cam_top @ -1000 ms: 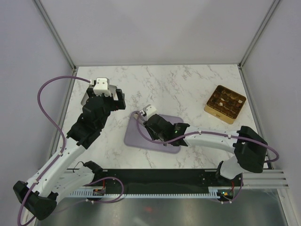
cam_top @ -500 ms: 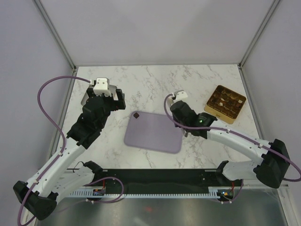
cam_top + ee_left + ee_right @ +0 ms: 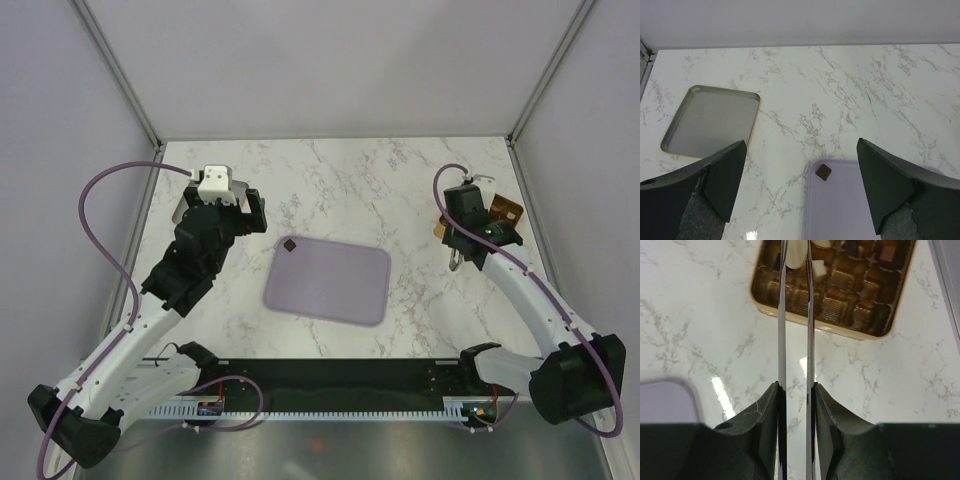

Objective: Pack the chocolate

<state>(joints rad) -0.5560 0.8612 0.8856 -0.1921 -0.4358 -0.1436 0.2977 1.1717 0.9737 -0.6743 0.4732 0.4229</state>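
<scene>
My right gripper (image 3: 796, 390) is clamped on the tongs (image 3: 810, 315), squeezing the two blades nearly parallel. That squeeze is what pins a white chocolate (image 3: 796, 254) between their tips. I hold the tongs out long so the tips reach over the box (image 3: 850, 331) while my fingers stay back over the worktop (image 3: 715, 315), short of its near wall. The piece hangs above the box's left column. It looks too high to be seated, so I judge it is not yet packed. Other cells, mostly toward the right, appear to hold pieces already, though the view is too blurred to count them.

My left gripper (image 3: 801, 144) stands wide apart and holds nothing. It hovers well left of the box, where it cannot cross my right arm.

The lilac tray (image 3: 850, 210) lies between the two grippers, well left of the box. One dark chocolate (image 3: 823, 172) sits on its back-left corner. I take that piece to be the next one to fetch. A bare steel tray (image 3: 710, 120) rests farther left again.

Nothing lies on the marble between the lilac tray and the box. The likeliest snags are the cell walls and the chocolates already in neighbouring cells.
</scene>
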